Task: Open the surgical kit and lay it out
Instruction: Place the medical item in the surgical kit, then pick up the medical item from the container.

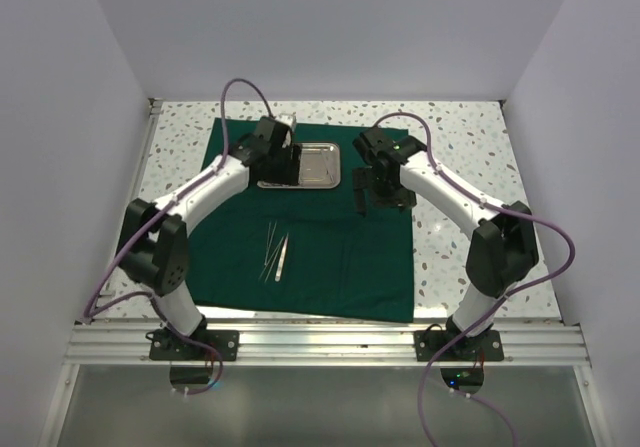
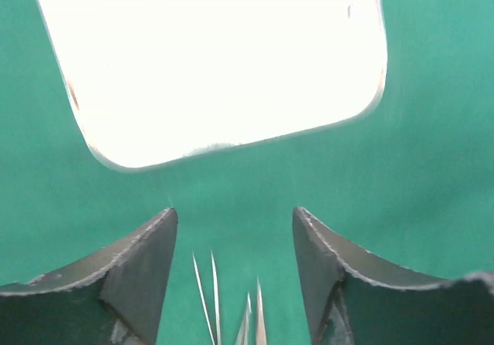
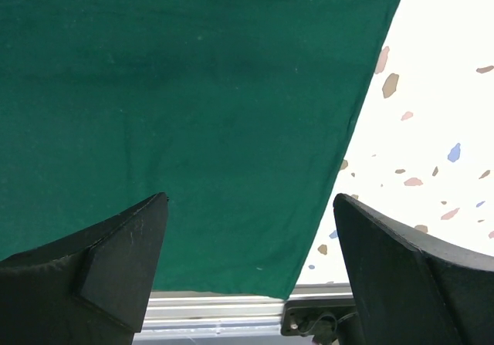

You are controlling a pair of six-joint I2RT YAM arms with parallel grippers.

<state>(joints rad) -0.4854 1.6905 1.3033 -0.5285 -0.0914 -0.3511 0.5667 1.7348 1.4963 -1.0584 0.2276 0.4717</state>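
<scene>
The dark green cloth [image 1: 330, 247] lies spread flat on the table. The shiny steel tray [image 1: 315, 165] sits on its far middle and holds a slim instrument at its right side. Slim silver instruments [image 1: 275, 252] lie side by side on the cloth's near left. My left gripper [image 1: 290, 164] is open and empty, low over the cloth at the tray's left near edge. In the left wrist view the tray [image 2: 216, 59] glares white ahead of the open gripper [image 2: 235, 229], and the instrument tips [image 2: 212, 299] show between the fingers. My right gripper [image 1: 376, 200] is open and empty above the cloth [image 3: 193, 90], right of the tray.
The speckled white table [image 1: 460, 157] shows around the cloth and in the right wrist view [image 3: 440, 90]. White walls close in the left, back and right. An aluminium rail [image 1: 330, 342] with both arm bases runs along the near edge; it also shows in the right wrist view [image 3: 224, 310].
</scene>
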